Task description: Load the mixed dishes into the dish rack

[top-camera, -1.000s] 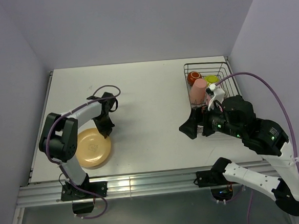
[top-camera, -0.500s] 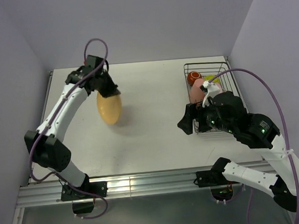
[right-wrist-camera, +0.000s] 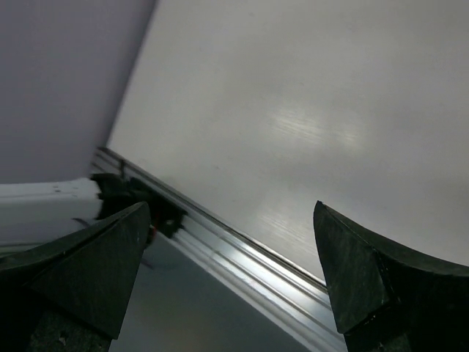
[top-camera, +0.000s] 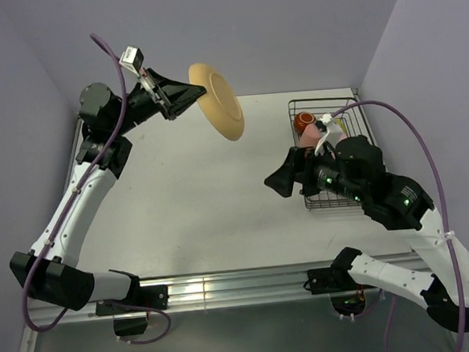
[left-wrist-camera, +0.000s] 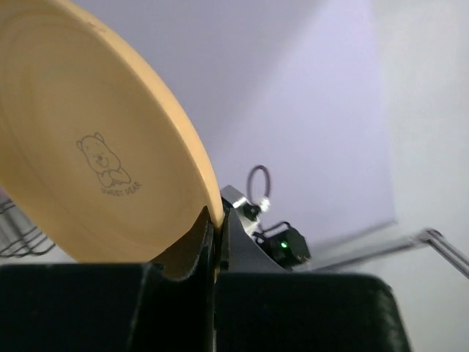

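My left gripper (top-camera: 195, 94) is shut on the rim of the pale orange plate (top-camera: 218, 101) and holds it high above the table's back middle, tilted on edge. In the left wrist view the plate (left-wrist-camera: 95, 139) fills the upper left, its edge pinched between the fingers (left-wrist-camera: 217, 242). The black wire dish rack (top-camera: 329, 149) stands at the back right and holds the dark red-brown mug (top-camera: 304, 122), the salmon tumbler (top-camera: 308, 143) and a lime-green bowl (top-camera: 332, 124). My right gripper (top-camera: 282, 183) is open and empty, just left of the rack. The right wrist view shows its two fingers (right-wrist-camera: 366, 282) wide apart over bare table.
The white table (top-camera: 212, 194) ends at a metal rail (top-camera: 226, 285) along the near edge. Purple walls close in the left, back and right sides. My right arm's body covers the rack's near part.
My left arm has lifted the pale orange plate from the table's left side, up and rightward toward the back middle. My right gripper has shifted slightly left.
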{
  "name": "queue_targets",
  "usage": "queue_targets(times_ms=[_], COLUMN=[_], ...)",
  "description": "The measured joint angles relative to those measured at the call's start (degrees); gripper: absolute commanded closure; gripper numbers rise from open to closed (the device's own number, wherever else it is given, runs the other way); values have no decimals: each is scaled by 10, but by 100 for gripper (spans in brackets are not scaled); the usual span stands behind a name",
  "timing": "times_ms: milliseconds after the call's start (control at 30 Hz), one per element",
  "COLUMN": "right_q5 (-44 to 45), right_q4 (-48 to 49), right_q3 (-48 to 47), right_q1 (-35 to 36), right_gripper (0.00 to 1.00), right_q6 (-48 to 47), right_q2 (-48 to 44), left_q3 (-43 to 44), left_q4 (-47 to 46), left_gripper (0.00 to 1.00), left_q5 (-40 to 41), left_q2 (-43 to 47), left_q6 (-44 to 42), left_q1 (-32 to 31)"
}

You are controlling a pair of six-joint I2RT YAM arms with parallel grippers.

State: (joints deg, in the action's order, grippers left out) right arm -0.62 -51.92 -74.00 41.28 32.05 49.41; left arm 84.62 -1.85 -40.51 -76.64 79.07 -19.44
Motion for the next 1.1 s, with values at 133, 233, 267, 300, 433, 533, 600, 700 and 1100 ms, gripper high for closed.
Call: queue_targets(times_ms=[133, 233, 267, 300, 433, 533, 600, 700, 1100], right_q5=[-86, -196, -245, -289, -390, -435, -453, -462, -443], right_q4=[79, 146, 177, 216, 394, 522, 628, 772, 1085], right_q3=[2, -7, -6, -2, 52, 88, 104, 112, 73], right_q1=[-52, -138, -172, -198, -251, -256, -256, -256, -255], right_gripper=[5, 18, 19, 19, 19, 18, 19, 18, 21], right_q6=[49, 114, 150, 186, 337, 446, 516, 592, 793], right_q2=[-18, 2, 14, 26, 54, 67, 73, 85, 215], left_q3=[-54, -56, -56, -56, -55, -57, -60, -78, -134], left_q4=[-255, -438, -502, -546, -654, -679, -684, -696, -704], left_gripper=[100, 100, 100, 100, 100, 100, 100, 100, 100], left_q5=[-34, -31, -26, -18, 28, 63, 83, 119, 260], left_q2=[-12, -32, -39, -44, -64, -75, -76, -70, -54], left_q6=[160, 250, 272, 287, 325, 337, 343, 346, 347], left_q1=[0, 0, 0, 0, 0, 0, 1, 1, 1])
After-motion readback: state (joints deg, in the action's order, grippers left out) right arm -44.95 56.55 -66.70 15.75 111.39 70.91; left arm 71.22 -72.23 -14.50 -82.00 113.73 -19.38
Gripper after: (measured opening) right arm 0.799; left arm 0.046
